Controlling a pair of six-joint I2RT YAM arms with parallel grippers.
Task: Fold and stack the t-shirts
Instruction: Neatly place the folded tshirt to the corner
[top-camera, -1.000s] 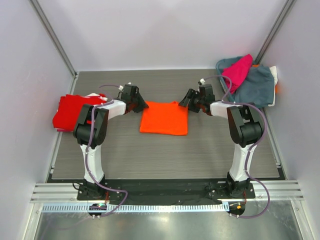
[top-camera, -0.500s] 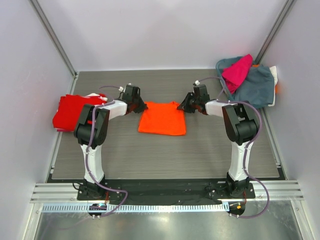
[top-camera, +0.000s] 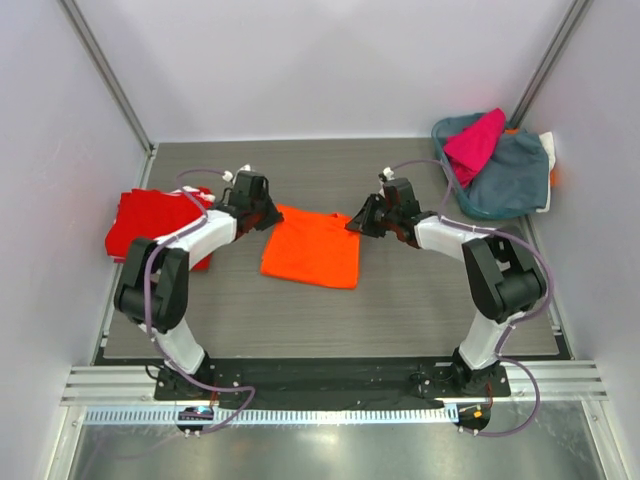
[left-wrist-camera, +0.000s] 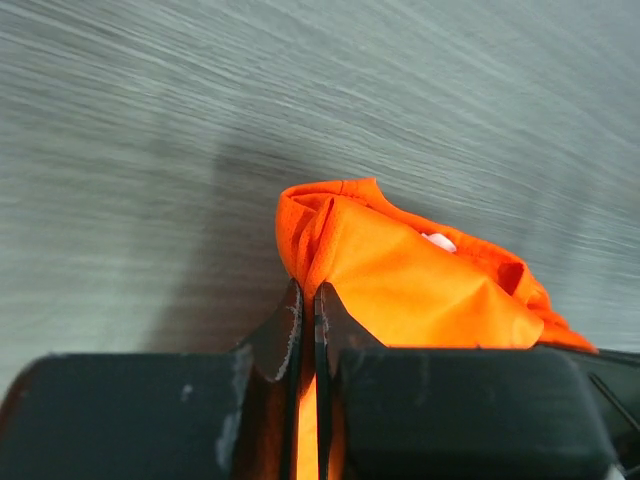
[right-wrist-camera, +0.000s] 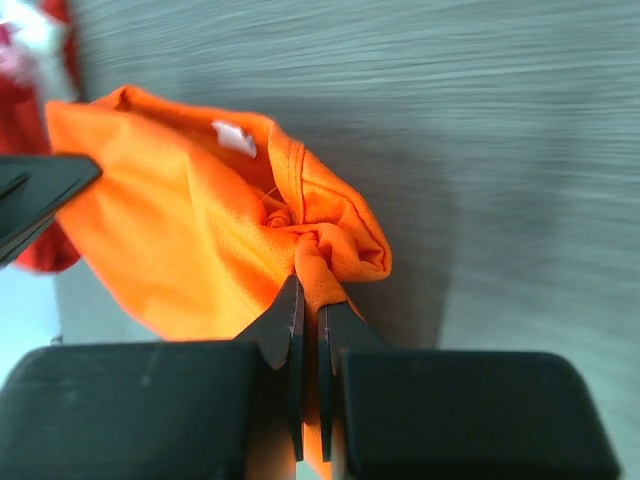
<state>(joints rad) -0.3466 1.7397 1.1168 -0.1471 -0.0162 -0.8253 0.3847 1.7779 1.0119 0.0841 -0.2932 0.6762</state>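
Orange t-shirt (top-camera: 315, 250) — white tag (right-wrist-camera: 232, 138) shows in wrist views only.

No writing, brand, number or sign can be read in any view. The only label is a small white tag (right-wrist-camera: 233, 138) at the collar of the orange t-shirt (right-wrist-camera: 180, 240). It is too small and blurred to show any print.
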